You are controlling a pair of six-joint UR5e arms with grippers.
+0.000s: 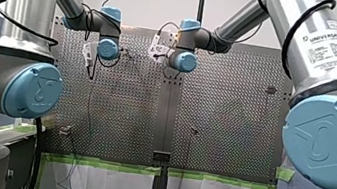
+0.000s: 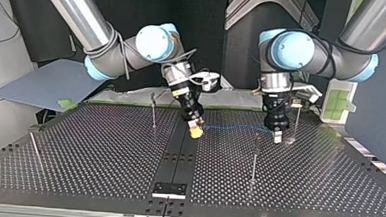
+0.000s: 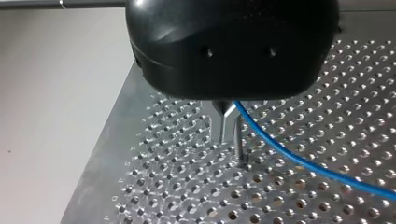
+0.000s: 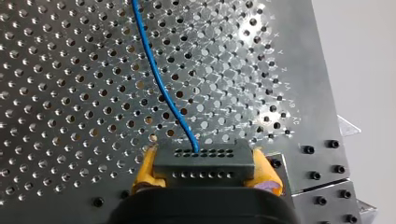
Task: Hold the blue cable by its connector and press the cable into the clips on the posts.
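Note:
In the right wrist view my right gripper is shut on the grey connector, one yellow pad on each side. The blue cable leaves the connector and runs ahead over the perforated table. In the top view my right gripper hangs near the table's middle. The blue cable stretches from it to my left gripper. In the left wrist view my left gripper has its metal fingers shut on the blue cable, close beside a thin post.
Thin posts stand on the table in the top view: one beside my right gripper, one in front of my left gripper, one beside it, one at the far left. A black plate lies at the front edge.

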